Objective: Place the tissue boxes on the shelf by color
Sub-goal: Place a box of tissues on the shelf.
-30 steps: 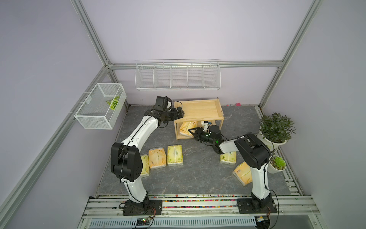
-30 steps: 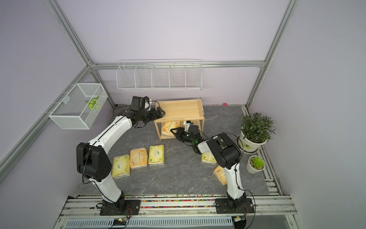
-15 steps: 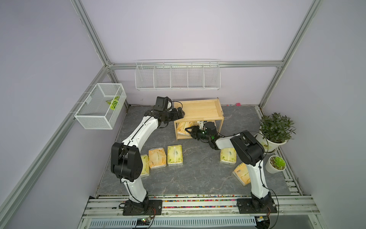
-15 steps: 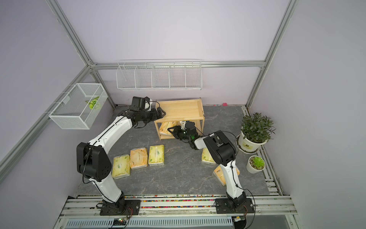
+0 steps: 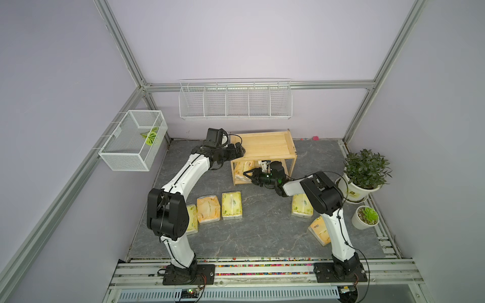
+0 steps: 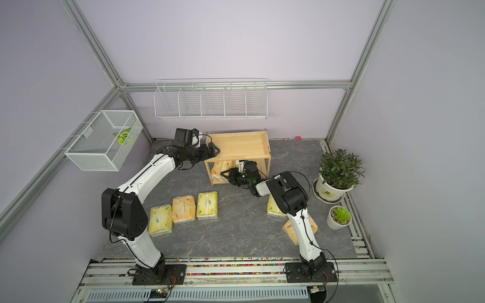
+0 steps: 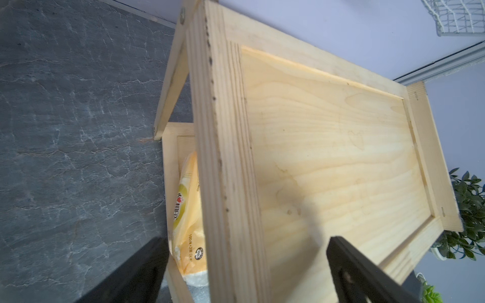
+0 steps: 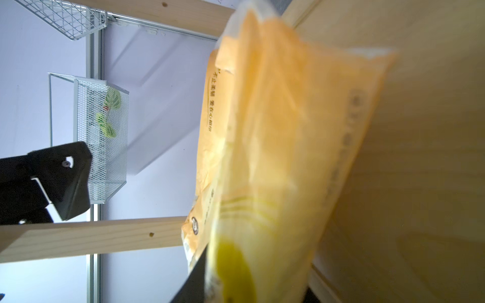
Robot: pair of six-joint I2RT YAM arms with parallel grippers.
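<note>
The orange tissue box (image 5: pixel 242 169) is inside the shelf (image 5: pixel 265 147), in the lower tier at the end on the left arm's side. It stands on edge and leans, and its long axis seems to run from the shelf's open front toward its back, along the short end rim.

The right gripper (image 5: pixel 248 176) is at the shelf's front opening with the box straight ahead of its tips. In the right wrist view the wrapper fills the space between the dark fingers, so the jaws appear to be pinching the box's near end, though that view is blurred. The right arm comes in low from the shelf's front on its own side, elbow raised, forearm stretched nearly level toward the opening, wrist rolled on its side.

The likely next move is to let go and draw straight back out of the front; the leaning box may topple as the fingers part.

The left gripper (image 5: pixel 241 151) is spread wide across the top tray's short end rim, holding nothing; whether it touches the wood cannot be told. The left arm reaches up and across to that end.

In front of the shelf, on the tabletop (image 5: pixel 262 236), a row of three boxes (image 5: pixel 208 213) lies nearer the left arm; a pair of boxes (image 5: pixel 301 208) lies nearer the right.
</note>
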